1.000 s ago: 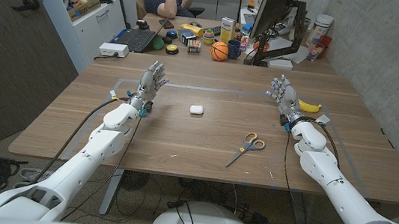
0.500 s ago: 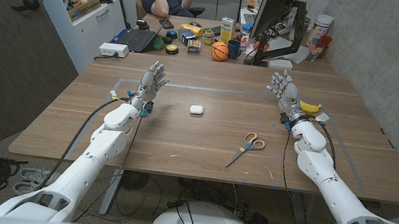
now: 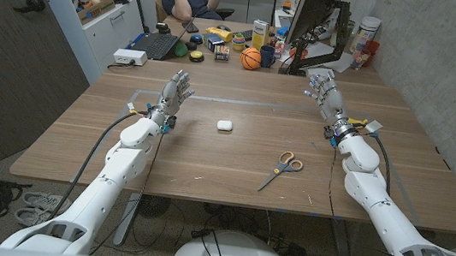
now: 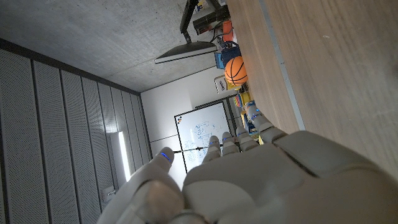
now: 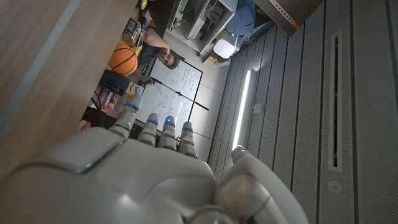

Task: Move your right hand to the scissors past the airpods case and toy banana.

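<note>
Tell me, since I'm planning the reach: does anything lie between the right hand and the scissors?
Nothing visible does. The right hand is raised at the table's far right; the scissors lie nearer the robot, with bare wood between. The airpods case sits off to the left.

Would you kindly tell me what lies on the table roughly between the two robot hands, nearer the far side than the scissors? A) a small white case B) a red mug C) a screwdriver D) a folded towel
A: in the head view a small white case sits on the wood between the left hand and the right hand, farther from the robot than the scissors.
</note>
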Tool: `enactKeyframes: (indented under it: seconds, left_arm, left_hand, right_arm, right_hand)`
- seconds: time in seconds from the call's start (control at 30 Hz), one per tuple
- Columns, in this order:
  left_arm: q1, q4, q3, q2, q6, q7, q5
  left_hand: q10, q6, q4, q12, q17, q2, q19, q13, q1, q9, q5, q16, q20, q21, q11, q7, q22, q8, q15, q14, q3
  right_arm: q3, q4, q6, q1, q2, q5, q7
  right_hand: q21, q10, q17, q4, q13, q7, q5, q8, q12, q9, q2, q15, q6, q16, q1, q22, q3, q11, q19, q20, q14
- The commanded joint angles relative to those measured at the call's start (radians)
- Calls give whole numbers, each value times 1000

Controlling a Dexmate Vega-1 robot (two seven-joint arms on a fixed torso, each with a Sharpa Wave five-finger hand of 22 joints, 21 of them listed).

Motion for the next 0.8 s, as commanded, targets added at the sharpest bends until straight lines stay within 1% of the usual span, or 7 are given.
enactKeyframes:
  seconds: [0.03,0.17,0.3,0.37,0.53,0.8]
  left_arm:
    - [-4,7,-28,-29,8,-22,32]
    - [-8,14,-32,-35,6,-33,36]
    - [-10,20,-37,-40,4,-38,40]
    - [-12,23,-39,-42,1,-42,41]
    - [-12,25,-45,-44,-3,-46,45]
    - [-13,24,-51,-46,-3,-52,51]
  left_hand:
    - [-8,-5,0,6,4,27,-7,1,3,5,3,0,-1,-5,4,-3,5,3,-1,-9,-5]
    - [-7,-5,0,7,4,27,-6,1,3,5,4,0,-1,-6,3,-3,5,3,-1,-8,-6]
    - [-7,-6,0,6,4,27,-6,1,3,5,4,0,0,-6,2,-5,5,3,0,-7,-7]
    - [-7,-6,0,6,4,26,-5,1,3,5,4,0,-1,-7,2,-4,5,3,0,-7,-7]
    - [-8,-6,0,6,4,26,-4,1,3,5,5,0,0,-8,3,-4,5,3,0,-7,-8]
    - [-6,-7,0,7,4,27,-4,1,2,5,6,-1,0,-9,3,-5,5,3,0,-7,-10]
  right_arm:
    - [29,-206,-39,-91,-124,-165,-95]
    - [42,-258,-56,-118,-159,-182,-100]
    - [50,-298,-63,-139,-187,-195,-97]
    - [52,-314,-64,-146,-201,-205,-92]
    - [52,-356,-69,-160,-243,-224,-63]
    - [61,-443,-80,-200,-304,-273,-41]
  right_hand:
    - [-10,4,3,-4,3,-12,-3,6,6,1,-22,13,6,-8,2,3,-12,-15,-4,11,-3]
    - [-18,4,3,-8,3,-21,-5,8,6,0,-38,13,15,-10,4,3,-22,-19,-6,11,-1]
    - [-27,11,3,-13,3,-26,-6,11,9,0,-57,-5,28,-9,7,3,-35,-26,-1,10,11]
    - [-36,31,2,-19,2,-35,-6,18,16,-1,-72,-16,57,-10,12,3,-48,-36,16,9,25]
    - [-41,40,1,-22,1,-46,-5,20,18,-1,-77,-25,70,-11,16,3,-53,-41,25,9,32]
    - [-46,52,0,-25,1,-49,-4,21,20,-1,-80,-32,78,-11,21,2,-57,-43,35,9,42]
